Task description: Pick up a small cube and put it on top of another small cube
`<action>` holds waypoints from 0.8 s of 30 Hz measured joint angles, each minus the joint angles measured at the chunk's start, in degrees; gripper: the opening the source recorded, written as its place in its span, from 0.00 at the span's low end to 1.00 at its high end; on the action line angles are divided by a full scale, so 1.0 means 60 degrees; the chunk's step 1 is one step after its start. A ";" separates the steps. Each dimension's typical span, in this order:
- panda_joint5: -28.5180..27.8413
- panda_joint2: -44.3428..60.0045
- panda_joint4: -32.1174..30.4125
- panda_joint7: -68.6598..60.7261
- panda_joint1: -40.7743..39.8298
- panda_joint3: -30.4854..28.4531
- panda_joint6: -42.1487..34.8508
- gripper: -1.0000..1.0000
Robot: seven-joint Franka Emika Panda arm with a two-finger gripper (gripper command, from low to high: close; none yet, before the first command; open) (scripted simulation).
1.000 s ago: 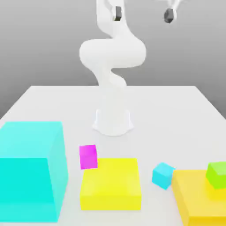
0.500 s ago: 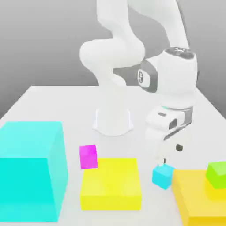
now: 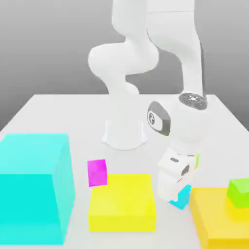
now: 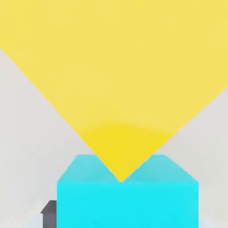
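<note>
While pinching the smooth, matte small cube (image 3: 183, 198), the gripper (image 3: 176, 194) hides its top.

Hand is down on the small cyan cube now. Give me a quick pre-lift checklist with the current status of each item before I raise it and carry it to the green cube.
1. Gripper shut on the small cyan cube: ok, the cube sits right at the hand.
2. Grip centred on the cube: cannot tell, the hand covers most of it.
3. Small cyan cube off the table: not ok, not yet lifted.
4. Lime-green cube in place on the golden-yellow block: ok, its top is bare.
5. Yellow block and magenta cube away from the path to the green cube: ok, both lie toward the exterior view's left.
</note>
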 joint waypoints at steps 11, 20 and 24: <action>0.0674 -0.1865 0.1566 -0.2725 0.0273 0.0832 -0.3432 0.00; 0.0521 -0.1214 0.3849 -0.5482 0.0665 0.1253 -0.5082 0.00; 0.0338 -0.0691 0.3770 -0.5398 0.0688 0.1203 -0.4491 1.00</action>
